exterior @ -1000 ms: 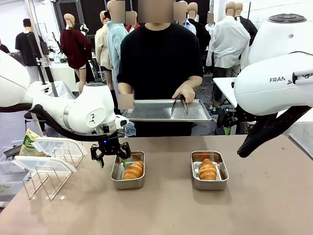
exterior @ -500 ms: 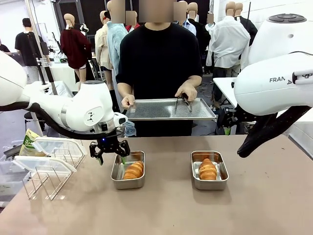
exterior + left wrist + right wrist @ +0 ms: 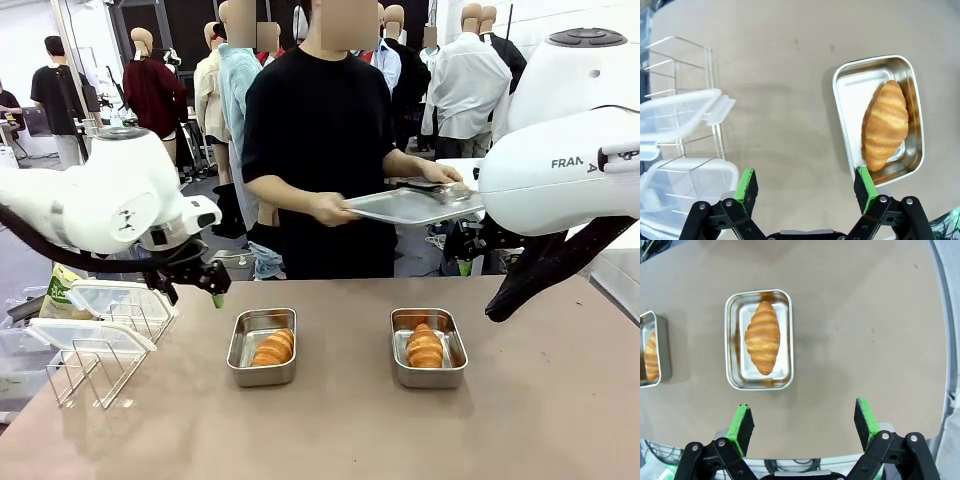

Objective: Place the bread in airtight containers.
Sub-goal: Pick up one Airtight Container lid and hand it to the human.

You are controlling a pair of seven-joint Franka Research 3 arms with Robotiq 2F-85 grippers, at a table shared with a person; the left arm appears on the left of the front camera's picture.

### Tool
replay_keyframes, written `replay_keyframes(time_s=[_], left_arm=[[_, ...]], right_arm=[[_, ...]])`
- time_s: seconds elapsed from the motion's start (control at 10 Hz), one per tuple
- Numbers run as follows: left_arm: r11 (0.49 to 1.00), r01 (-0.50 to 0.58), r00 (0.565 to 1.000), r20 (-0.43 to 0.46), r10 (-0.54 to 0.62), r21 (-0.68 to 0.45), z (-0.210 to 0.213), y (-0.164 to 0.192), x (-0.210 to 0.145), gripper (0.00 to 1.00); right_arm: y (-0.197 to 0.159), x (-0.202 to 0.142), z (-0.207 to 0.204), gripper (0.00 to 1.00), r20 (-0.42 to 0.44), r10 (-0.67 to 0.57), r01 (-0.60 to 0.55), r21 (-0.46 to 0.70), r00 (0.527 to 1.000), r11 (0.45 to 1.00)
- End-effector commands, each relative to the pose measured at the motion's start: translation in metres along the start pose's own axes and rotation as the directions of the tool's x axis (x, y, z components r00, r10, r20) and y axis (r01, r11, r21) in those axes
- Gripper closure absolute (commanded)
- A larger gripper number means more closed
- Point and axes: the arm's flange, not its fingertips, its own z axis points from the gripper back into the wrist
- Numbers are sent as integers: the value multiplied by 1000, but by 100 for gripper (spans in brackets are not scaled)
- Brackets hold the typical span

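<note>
- Since each roll already lies in a tub, I judge the placing done and the lidding step in hand.
- Front view: left gripper (image 3: 192,289) hangs above the table (image 3: 350,435), between the wire rack (image 3: 95,372) and the left tub (image 3: 262,372), holding nothing; how wide its jaws stand is hard to read here.
- Left croissant (image 3: 274,347) sits in the left tub, right croissant (image 3: 424,346) in the right tub (image 3: 428,377); the tubs are well apart and both uncovered.
- Two lids, upper lid (image 3: 118,297) and lower lid (image 3: 85,334), rest on the rack.
- Person at the far side holds a perforated tray (image 3: 405,206) clear of the table.
- Left wrist view: fingers spread wide and empty over bare table; left tub just beside one pad, lids on the rack at the other side.
- Right wrist view: right gripper (image 3: 805,422) spread wide, empty, high over the table; right tub with its roll ahead, left tub at the picture's edge.
- Next move, my guess: left gripper pinches a lid by its rim, lifts it free without dragging the rack, and sets it square on the left tub.
</note>
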Motion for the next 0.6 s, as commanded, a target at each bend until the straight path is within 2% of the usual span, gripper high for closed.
replay_keyframes(time_s=[0.0, 0.1, 0.2, 0.3, 0.5], left_arm=[[984, 141, 989, 64, -135, -107, 21, 26, -26, 0], [972, 226, 970, 105, -219, -66, 41, 44, -39, 0], [963, 268, 955, 132, -266, -1, 59, 61, -48, 0], [937, 347, 926, 148, -347, 24, 73, 75, -55, 0], [823, 558, 810, 141, -569, 110, 94, 87, -66, 0]], right_arm=[[0, 0, 0, 0, 0, 3, -3, 0, 1000, 1000], [0, 0, 0, 0, 0, 3, -3, 0, 1000, 1000], [0, 0, 0, 0, 0, 3, -3, 0, 1000, 1000], [0, 0, 0, 0, 0, 3, -3, 0, 1000, 1000], [0, 0, 0, 0, 0, 3, -3, 0, 1000, 1000]])
